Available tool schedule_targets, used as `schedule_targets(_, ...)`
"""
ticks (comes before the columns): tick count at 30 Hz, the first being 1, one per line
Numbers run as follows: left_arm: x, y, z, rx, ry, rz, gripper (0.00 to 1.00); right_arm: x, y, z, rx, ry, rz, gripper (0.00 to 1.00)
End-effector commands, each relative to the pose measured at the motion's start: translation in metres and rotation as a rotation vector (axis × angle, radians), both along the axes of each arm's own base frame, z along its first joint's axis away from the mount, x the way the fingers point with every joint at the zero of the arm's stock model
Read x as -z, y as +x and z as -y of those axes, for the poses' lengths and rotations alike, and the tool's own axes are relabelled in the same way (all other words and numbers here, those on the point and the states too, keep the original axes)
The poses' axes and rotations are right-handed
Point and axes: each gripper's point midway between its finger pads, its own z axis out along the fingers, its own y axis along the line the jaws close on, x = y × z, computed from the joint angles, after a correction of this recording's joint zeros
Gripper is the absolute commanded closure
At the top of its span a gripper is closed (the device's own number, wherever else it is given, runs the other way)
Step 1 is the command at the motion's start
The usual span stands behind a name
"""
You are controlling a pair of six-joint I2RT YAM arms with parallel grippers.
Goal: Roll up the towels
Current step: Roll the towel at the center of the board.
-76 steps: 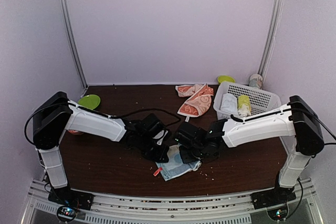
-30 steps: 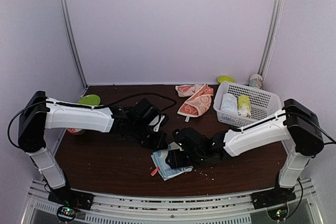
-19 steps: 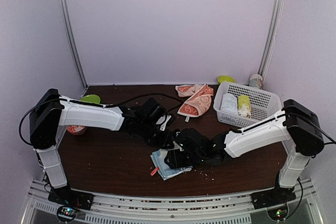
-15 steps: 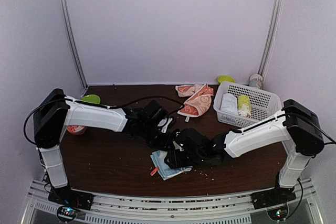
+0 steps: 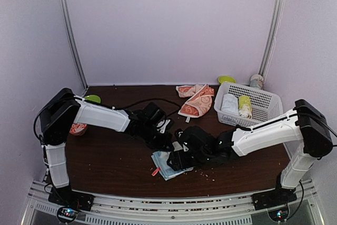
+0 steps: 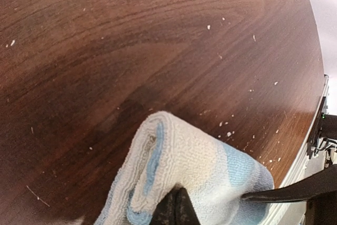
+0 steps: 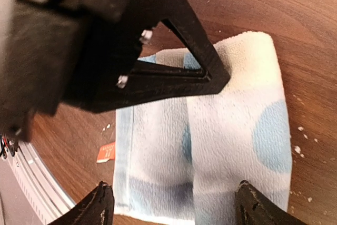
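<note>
neither towel on the table is rolled yet, as far as you can see: the blue towel (image 5: 164, 166) lies near the front of the table (image 5: 105, 156), folded over itself with one doubled edge that may be the start of a roll, and the orange towel (image 5: 196, 101) sits crumpled and untouched well behind it, just left of the basket (image 5: 263, 101). so you are about midway, with two rolled towels already in the basket, one towel barely begun and the other entirely ahead of you. your left gripper (image 7: 221, 80) is clenched, its joined tips pressing down on the far folded edge of the blue towel; you cannot tell whether it pinches any cloth or only pins it. just to its right, your right gripper (image 7: 175, 204) stands spread wide and grasps nothing. it hangs low over the near part of the same towel, one fingertip at each side edge, so the cloth lies between and beneath its fingers.
</note>
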Motion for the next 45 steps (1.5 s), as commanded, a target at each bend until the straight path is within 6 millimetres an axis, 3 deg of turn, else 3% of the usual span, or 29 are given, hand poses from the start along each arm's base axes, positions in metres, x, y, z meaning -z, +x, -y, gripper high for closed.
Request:
schedule_targets(1,0.025,0.006,-0.010,-0.033,0.043,-0.017,1.00,-0.012,-0.004,0.023,-0.007,-0.073,0.030,0.21)
schedule_targets(4,0.029,0.005,-0.012,-0.035,0.049,-0.020,1.00,-0.020,-0.001,0.033,0.018,-0.090,0.055,0.31)
schedule_targets(8,0.031,0.004,-0.015,-0.039,0.059,-0.021,1.00,-0.009,-0.002,0.042,0.019,-0.165,0.038,0.68)
schedule_targets(10,0.033,0.004,-0.016,-0.042,0.063,-0.022,1.00,0.000,-0.006,0.044,0.012,-0.190,0.018,0.79)
schedule_targets(15,0.037,0.004,-0.020,-0.047,0.077,-0.025,1.00,0.021,-0.016,0.049,-0.009,-0.259,-0.017,0.95)
schedule_targets(18,0.039,0.004,-0.023,-0.054,0.084,-0.027,1.00,0.035,-0.025,0.049,-0.033,-0.307,-0.041,0.98)
schedule_targets(24,0.045,0.002,-0.028,-0.059,0.100,-0.029,1.00,0.055,-0.036,0.052,-0.062,-0.386,-0.089,0.96)
schedule_targets(26,0.046,0.001,-0.030,-0.060,0.106,-0.029,1.00,0.044,-0.034,0.051,-0.055,-0.358,-0.067,0.88)
schedule_targets(30,0.047,0.000,-0.033,-0.059,0.113,-0.025,1.00,0.005,-0.021,0.045,-0.021,-0.256,-0.004,0.64)
schedule_targets(34,0.047,0.000,-0.034,-0.056,0.116,-0.019,1.00,-0.027,-0.007,0.043,0.020,-0.149,0.031,0.55)
schedule_targets(41,0.046,0.000,-0.034,-0.058,0.112,-0.019,1.00,-0.033,0.021,0.046,0.130,0.095,-0.041,0.45)
schedule_targets(45,0.047,-0.001,-0.034,-0.058,0.114,-0.023,1.00,-0.020,0.028,0.044,0.134,0.146,-0.095,0.42)
